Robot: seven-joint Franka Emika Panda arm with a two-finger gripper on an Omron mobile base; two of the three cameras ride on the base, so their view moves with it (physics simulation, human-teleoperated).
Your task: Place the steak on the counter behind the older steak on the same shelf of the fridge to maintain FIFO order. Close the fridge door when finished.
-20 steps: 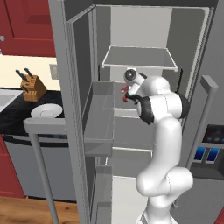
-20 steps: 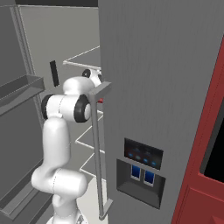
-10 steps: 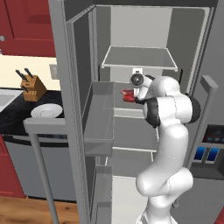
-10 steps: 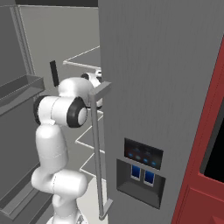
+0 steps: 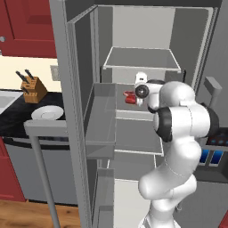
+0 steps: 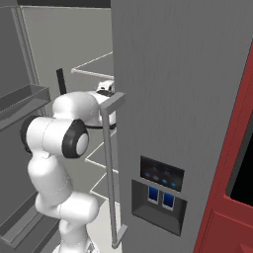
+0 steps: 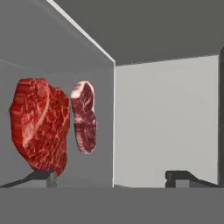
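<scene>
I log the gripper point(image 7: 111, 177) inside the fridge point(image 5: 147, 26), jaws spread wide, empty. Beyond its left fingertip point(image 7: 41, 177): near steak point(image 7: 40, 124), bright red; behind it the paler steak point(image 7: 84, 116), same shelf.

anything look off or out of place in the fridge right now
Nothing stands out. Two steaks lie on the same fridge shelf, the redder steak nearer the hand camera and the paler steak beyond it. The tool is open and holds nothing. The fridge door stands open.
</scene>
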